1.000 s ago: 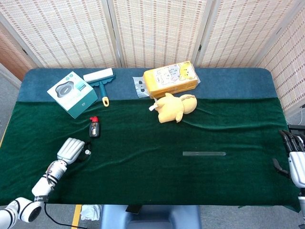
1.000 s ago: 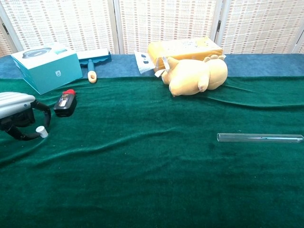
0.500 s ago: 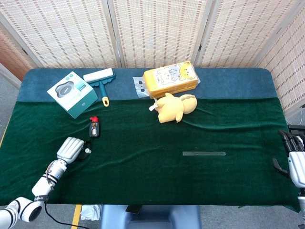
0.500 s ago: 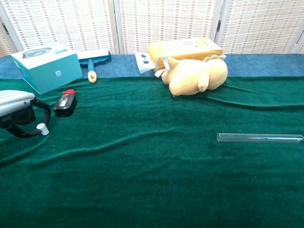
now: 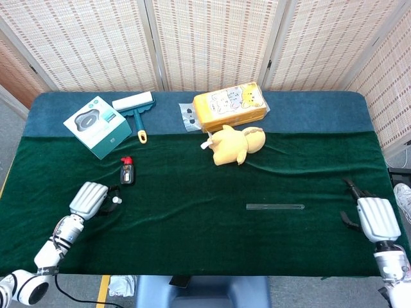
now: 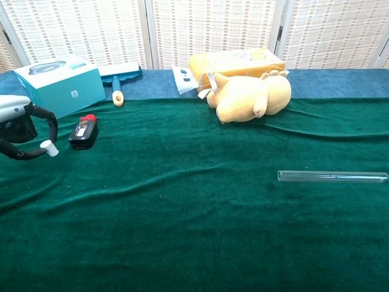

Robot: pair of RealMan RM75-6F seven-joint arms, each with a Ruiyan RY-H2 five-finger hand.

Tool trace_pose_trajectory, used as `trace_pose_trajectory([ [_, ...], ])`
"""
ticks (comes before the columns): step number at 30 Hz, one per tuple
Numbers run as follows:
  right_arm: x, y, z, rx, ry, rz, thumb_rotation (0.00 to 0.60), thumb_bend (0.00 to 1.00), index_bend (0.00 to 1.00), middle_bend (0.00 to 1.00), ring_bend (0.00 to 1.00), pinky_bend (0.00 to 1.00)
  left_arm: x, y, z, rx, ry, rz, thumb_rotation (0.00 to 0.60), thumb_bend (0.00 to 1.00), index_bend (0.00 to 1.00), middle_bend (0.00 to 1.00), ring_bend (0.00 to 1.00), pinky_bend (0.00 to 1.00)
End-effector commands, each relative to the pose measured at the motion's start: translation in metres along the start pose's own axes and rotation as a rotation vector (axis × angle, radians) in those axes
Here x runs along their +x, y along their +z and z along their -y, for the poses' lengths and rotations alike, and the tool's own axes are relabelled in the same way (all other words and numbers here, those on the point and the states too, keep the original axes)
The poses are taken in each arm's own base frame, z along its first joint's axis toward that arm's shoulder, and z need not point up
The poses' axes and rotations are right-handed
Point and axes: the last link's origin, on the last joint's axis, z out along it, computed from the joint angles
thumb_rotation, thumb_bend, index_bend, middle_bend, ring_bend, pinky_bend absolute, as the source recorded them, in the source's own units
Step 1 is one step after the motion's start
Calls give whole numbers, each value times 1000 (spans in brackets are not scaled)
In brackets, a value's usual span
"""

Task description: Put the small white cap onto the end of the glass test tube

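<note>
The small white cap [image 6: 47, 148] is pinched between the dark fingertips of my left hand [image 6: 18, 125] at the left edge of the chest view, slightly above the green cloth. The head view shows the same cap [image 5: 117, 201] just right of that hand [image 5: 88, 198]. The glass test tube [image 5: 275, 206] lies flat on the cloth, right of centre; in the chest view the test tube [image 6: 333, 177] has its open end pointing left. My right hand [image 5: 374, 218] hovers near the table's right edge, well right of the tube, holding nothing with fingers apart.
A black device with a red top [image 5: 126, 172] lies just beyond my left hand. A teal box [image 5: 97, 126], a lint brush [image 5: 135, 106], a yellow package [image 5: 231, 106] and a yellow plush toy [image 5: 234, 144] sit along the back.
My left hand has risen and drawn back to the left, taking the white cap off the cloth. My right hand has moved in from the right edge toward the tube.
</note>
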Motion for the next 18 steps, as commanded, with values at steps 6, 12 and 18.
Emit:
trace_pose_trajectory([
  [6, -32, 32, 30, 45, 5, 109, 600, 381, 388, 838, 887, 989, -4, -6, 0, 7, -1, 33, 600, 464, 595, 1000, 917, 854],
  [12, -54, 47, 50, 58, 16, 178, 600, 374, 399, 889, 931, 1000, -7, -7, 1, 13, -4, 50, 600, 464, 592, 1000, 917, 854],
  [18, -71, 61, 72, 83, 33, 228, 600, 365, 406, 896, 937, 1000, -10, -7, 1, 13, -1, 65, 600, 463, 587, 1000, 917, 853],
])
